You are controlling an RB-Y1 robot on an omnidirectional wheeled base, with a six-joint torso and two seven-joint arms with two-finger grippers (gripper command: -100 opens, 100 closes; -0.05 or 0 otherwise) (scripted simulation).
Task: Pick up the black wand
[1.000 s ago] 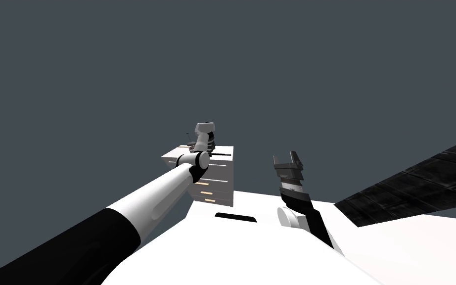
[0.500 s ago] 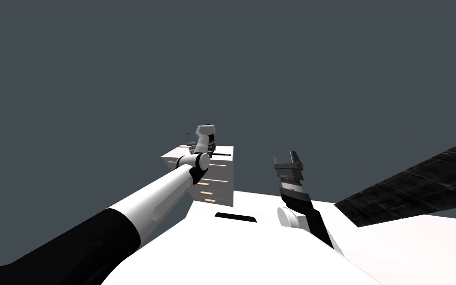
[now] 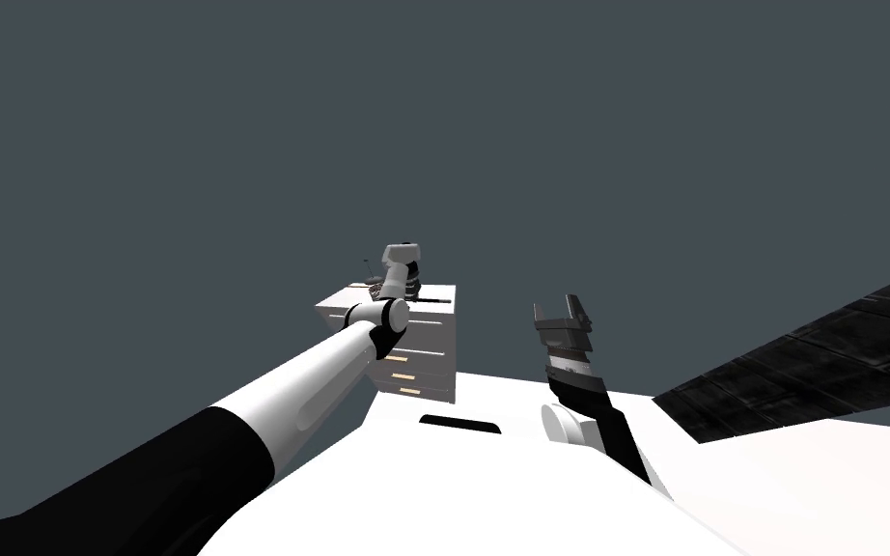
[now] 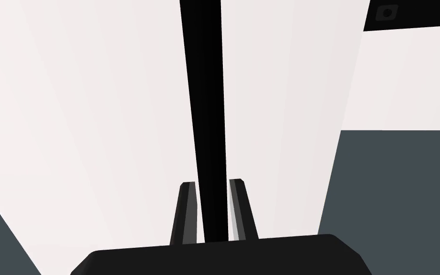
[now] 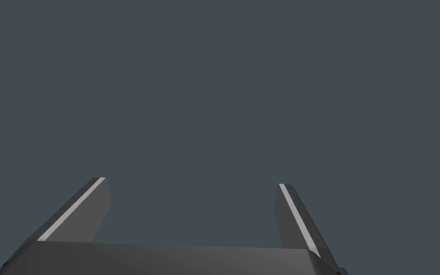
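Here the left claw (image 4: 212, 182) pinches the black wand (image 4: 204, 95) over the white cabinet (image 4: 95, 95), right claw (image 5: 190, 181) agape.

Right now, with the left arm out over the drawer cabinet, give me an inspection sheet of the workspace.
Surface: white top of the drawer cabinet, flat.
Job's things: black wand over the top, running straight out from the left gripper; cannot tell whether it is lifted off.
Clutter: small dark object on the top beside the left gripper, too small to identify.
Grippers: left gripper shut on the wand, fingers against its sides; right gripper open, holding nothing, held back from the cabinet.
Cables: nothing seen.
Surroundings: dark grey floor; black panelled strip on the right.
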